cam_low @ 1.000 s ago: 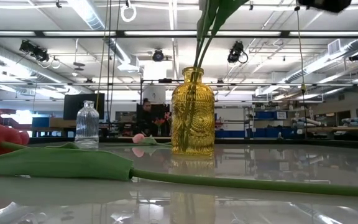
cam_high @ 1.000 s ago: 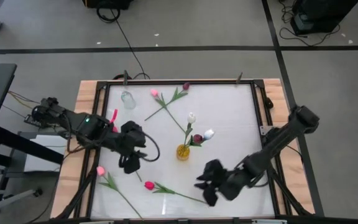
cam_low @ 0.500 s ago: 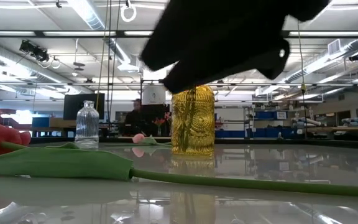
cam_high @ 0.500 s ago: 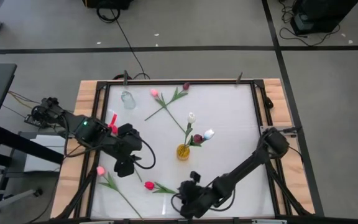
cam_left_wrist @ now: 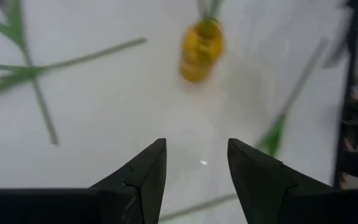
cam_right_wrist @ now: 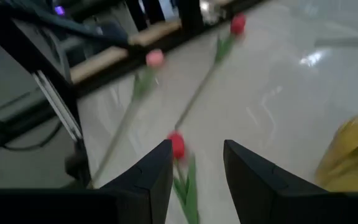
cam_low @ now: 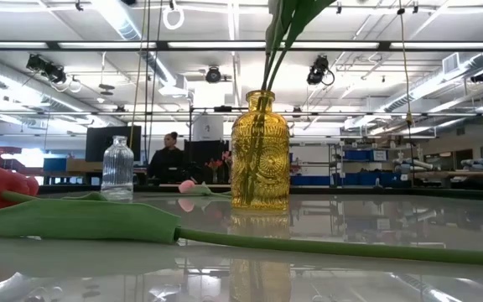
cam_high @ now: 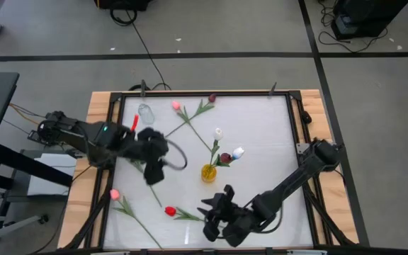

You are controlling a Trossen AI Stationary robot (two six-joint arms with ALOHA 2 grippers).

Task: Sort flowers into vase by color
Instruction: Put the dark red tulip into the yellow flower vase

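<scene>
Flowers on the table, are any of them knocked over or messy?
Yes. Several tulips lie flat on the table instead of standing in a vase: a red one near the right hand, a pink one, and two crossed near the clear vase. That vase looks empty, while the yellow vase holds stems.

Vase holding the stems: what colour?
Yellow-amber patterned glass vase; low view shows it best.

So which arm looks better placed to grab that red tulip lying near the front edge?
Probably the right. Its open pincer hangs beside the red artificial tulip, which shows just ahead of its fingers in its wrist view. The left pincer, also open, sits farther back.
</scene>
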